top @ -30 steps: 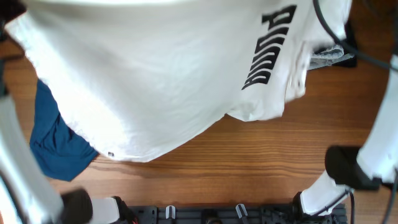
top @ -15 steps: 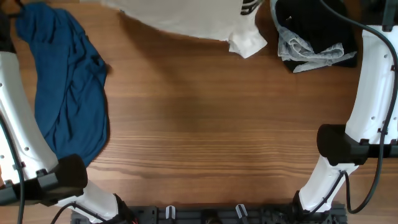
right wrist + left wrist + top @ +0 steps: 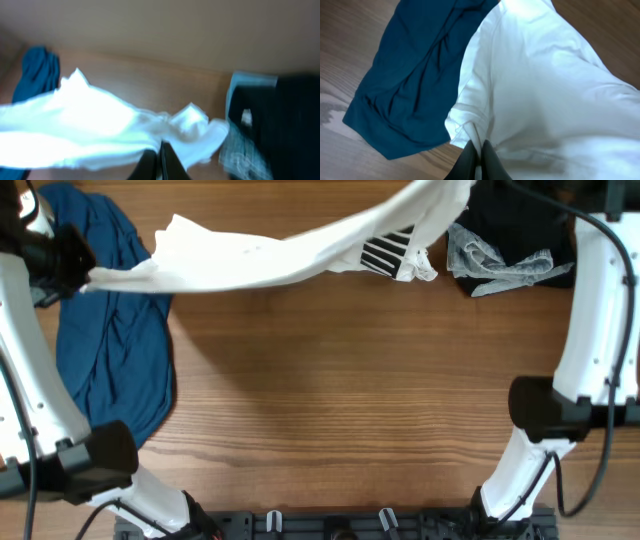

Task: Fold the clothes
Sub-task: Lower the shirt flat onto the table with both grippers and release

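A white T-shirt (image 3: 270,260) with a black striped print hangs stretched in the air above a wooden bench (image 3: 350,420), reaching from over the blue garment (image 3: 110,340) across to its right. The left tool (image 3: 479,152), directly above the blue garment, is pinched tight on a bunched, seamed edge of the shirt. The right tool (image 3: 159,155), far right of the blue garment, is clamped on the shirt's other end. A black and grey heap (image 3: 510,240) lies well right of the blue garment.
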{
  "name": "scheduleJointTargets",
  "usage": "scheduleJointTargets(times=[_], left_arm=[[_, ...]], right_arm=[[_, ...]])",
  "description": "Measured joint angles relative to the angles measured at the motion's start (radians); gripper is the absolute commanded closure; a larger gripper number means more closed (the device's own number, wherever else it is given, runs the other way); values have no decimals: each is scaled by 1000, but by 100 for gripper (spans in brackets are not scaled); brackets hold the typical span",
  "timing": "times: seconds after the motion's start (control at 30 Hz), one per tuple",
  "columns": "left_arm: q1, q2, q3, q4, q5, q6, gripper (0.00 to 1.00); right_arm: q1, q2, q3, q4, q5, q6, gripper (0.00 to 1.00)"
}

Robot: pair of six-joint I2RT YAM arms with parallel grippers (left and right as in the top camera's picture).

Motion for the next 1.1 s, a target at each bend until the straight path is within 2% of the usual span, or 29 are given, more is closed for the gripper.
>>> scheduleJointTargets(times=[0.1,0.2,0.3,0.4,0.53,0.63,0.73,0.83,0.9,0.93,1.1], left_arm=[[0,-56,-21,3,22,0,96],[0,-182,-155,5,34,-1,96],[-1,-377,-375,19,18,-34,96],[-2,-507,-602,2,6,-71,96],[-2,-624,-843,5,-51,-164,96],[-2,-728,-888,2,-91,-220,96],[-2,-789,-896,2,-109,-246,96],[-2,-784,-1014,113,-129,-264,96],[-2,-743,-1057,176,-132,-272,96],[-2,-695,-1061,256,-135,-275,96],[-2,-473,-1064,479,-135,-279,96]], right_arm=[[0,-87,0,-174,5,-8,96],[0,-168,-39,-216,37,6,96],[-2,-333,-294,-200,90,59,96],[-2,-539,-705,-216,142,135,96],[-2,-702,-1165,-167,173,224,96],[-2,-729,-1347,-149,174,261,96],[-2,-735,-1373,-119,175,268,96],[-2,-738,-1376,2,179,268,96],[-2,-731,-1376,56,180,267,96],[-2,-710,-1376,119,182,263,96],[-2,-552,-1376,327,186,240,96]])
